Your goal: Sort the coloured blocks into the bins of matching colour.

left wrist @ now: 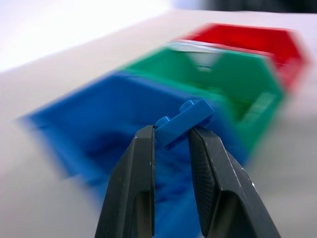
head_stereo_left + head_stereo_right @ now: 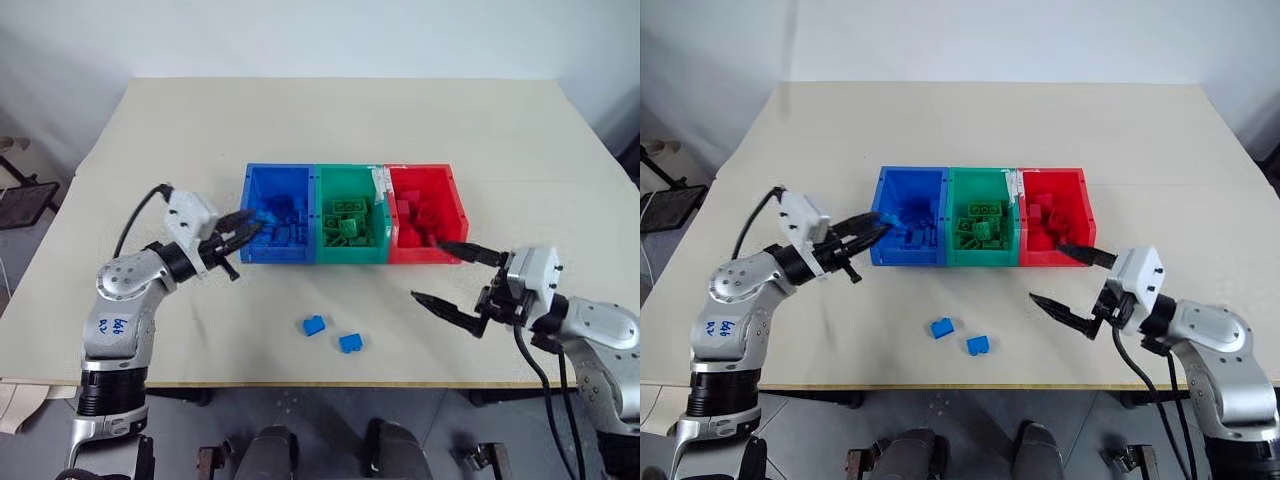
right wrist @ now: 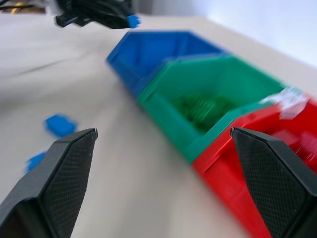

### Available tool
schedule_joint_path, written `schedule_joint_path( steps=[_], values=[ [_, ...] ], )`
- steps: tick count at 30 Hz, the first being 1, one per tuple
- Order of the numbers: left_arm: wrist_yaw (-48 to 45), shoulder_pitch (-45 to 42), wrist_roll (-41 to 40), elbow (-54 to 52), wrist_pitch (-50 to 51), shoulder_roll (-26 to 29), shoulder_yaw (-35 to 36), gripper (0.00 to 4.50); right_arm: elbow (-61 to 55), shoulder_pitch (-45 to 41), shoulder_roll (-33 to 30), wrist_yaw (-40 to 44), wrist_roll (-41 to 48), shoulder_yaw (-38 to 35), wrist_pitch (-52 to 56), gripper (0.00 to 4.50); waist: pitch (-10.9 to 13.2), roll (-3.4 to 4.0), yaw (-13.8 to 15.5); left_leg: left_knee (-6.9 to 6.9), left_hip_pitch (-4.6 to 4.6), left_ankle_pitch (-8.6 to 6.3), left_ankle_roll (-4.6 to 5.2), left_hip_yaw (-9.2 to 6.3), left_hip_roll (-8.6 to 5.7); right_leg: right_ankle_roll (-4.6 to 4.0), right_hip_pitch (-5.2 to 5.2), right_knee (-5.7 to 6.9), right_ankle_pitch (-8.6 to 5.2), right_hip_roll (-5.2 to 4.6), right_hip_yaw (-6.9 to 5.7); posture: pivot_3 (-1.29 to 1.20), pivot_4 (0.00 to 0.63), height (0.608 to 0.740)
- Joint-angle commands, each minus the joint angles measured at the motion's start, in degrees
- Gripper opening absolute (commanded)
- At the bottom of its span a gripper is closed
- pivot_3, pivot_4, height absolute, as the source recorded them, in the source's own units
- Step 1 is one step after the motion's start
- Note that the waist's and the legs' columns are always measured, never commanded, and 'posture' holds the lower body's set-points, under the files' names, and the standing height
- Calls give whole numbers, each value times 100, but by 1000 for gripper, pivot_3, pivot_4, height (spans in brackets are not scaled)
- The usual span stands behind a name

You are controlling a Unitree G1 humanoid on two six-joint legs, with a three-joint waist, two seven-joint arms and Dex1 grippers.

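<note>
My left gripper (image 1: 171,131) is shut on a small blue block (image 1: 185,119), pinched at its fingertips. It hovers at the left rim of the blue bin (image 2: 280,254), pointing toward it. The green bin (image 2: 352,254) and red bin (image 2: 415,254) join it in a row; each bin holds several blocks of its own colour. Two more blue blocks (image 2: 314,325) (image 2: 351,343) lie on the table in front of the bins. My right gripper (image 2: 430,270) stands wide open and empty in front of the red bin, to the right of the loose blocks.
The bins stand mid-table on a beige tabletop (image 2: 350,120) with bare surface behind and to both sides. The table's front edge runs just below the two loose blocks. A white label (image 2: 380,183) sits on the wall between the green and red bins.
</note>
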Motion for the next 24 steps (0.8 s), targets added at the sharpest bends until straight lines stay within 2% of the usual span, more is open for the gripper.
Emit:
schedule_joint_path(
  steps=[1,5,7,8,13,17,19,22,24],
  values=[
    [315,-333,162,169,-256,-67,-186,627,8,-110,-16,-1,54,27,-23,4500,-2,-3,5,-1,0,0,0,-3,0,0,0,1,0,0,-1,0,150,740],
    [637,-839,434,915,-103,-142,-507,627,72,-123,-183,284,35,195,-7,4500,-2,-3,-27,-4,0,0,0,-2,-2,0,0,0,0,1,-6,0,150,740],
    [863,-951,506,1069,24,-97,-468,1339,104,-105,-245,372,23,229,-31,4500,-2,-3,-47,-9,1,0,0,0,-2,1,-2,0,0,1,-6,0,150,740],
    [832,-948,470,1034,20,-61,-467,1526,116,-94,-260,396,42,234,-32,4500,-2,-3,-72,-12,2,0,0,0,-2,0,-5,2,0,1,-6,0,150,740],
    [345,-714,71,641,-36,122,-411,3087,195,-78,-316,542,38,236,-76,4500,-2,-3,-105,-20,2,0,-1,2,0,2,-10,3,1,1,-7,0,150,740],
    [-422,-223,-334,492,-252,728,-55,4310,332,-171,-353,653,33,231,-106,4500,-2,-3,-145,-18,3,0,-2,2,3,1,-10,6,1,1,-7,0,150,740],
    [-880,81,-573,611,-522,1064,292,4310,376,-188,-407,771,51,262,-112,4500,-2,-3,-169,-18,3,0,-3,2,4,1,-10,5,1,2,-7,0,150,740],
    [-2123,902,-571,1258,-1682,1844,738,4310,470,-207,-521,1029,25,340,-135,4500,-3,-2,-201,-20,3,-1,-4,3,5,1,-10,2,1,1,-7,0,150,740],
    [-2405,1092,-596,1613,-1951,2102,832,4310,534,-226,-567,1140,1,362,-173,4500,-3,-1,-200,-30,15,-3,-7,12,7,0,-10,2,0,2,-6,0,150,740]
  ],
)
